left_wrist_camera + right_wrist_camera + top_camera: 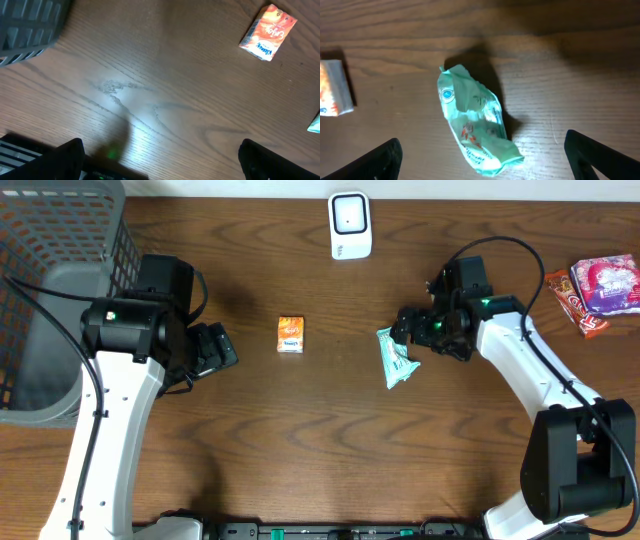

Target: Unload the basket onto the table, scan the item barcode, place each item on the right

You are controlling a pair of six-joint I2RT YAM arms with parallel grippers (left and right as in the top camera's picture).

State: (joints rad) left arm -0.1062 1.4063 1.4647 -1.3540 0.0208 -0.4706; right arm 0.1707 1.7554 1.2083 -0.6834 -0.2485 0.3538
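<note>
The packet [475, 125], green and crumpled, lies flat on the tabletop [580, 75] right under the right gripper [481, 137]. It sits between that gripper's two fingers and, as far as the wrist view shows, touches neither. The right gripper is spread wide and grasps nothing.

Past the packet, on the side away from the right arm, a small orange box [290, 335] lies alone, about midway between the two grippers and well apart from both. The left gripper [160, 145] hovers over bare wood, fingers wide, also empty. The box is off ahead of it, near the edge of its wrist view.

Farther out from both grippers, at the far edge, the white scanner [350, 225] stands upright. A grey basket [50, 240] sits beyond the left gripper, and a few red and purple snack packs [600, 290] lie beyond the right arm.

As for progress, nothing is in hand and nothing is in front of the scanner. The pictures do not show whether the packet's barcode has been read. No barcode is visible on its upper face. If the scan is still due, what remains is to close on the packet, lift it, carry it to the scanner and turn the code toward it.
</note>
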